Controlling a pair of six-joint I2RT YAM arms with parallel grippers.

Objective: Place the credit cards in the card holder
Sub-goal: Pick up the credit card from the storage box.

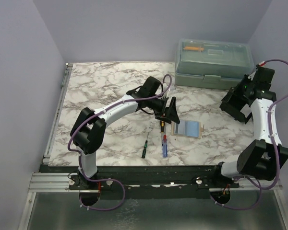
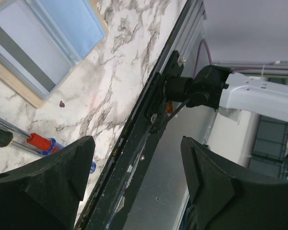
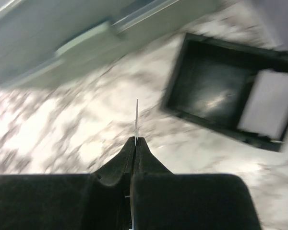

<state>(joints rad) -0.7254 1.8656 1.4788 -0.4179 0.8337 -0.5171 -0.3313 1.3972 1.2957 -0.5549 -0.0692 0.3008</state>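
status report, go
Left gripper open, empty. Right gripper shut on a card, edge-on. Card holder open, cards lying on it. Screwdrivers beside it.

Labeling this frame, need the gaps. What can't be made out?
Right wrist: motion blur; card in right gripper is edge-on, face unseen.
Left wrist: card holder mostly under the cards, cut by frame edge; snap unseen.
Top: card count too small to tell; right gripper's jaws too dark to separate.

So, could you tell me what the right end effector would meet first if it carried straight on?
Probably the bare marble table, between the green toolbox and the black tray; the view is blurred, so depth is unsure.
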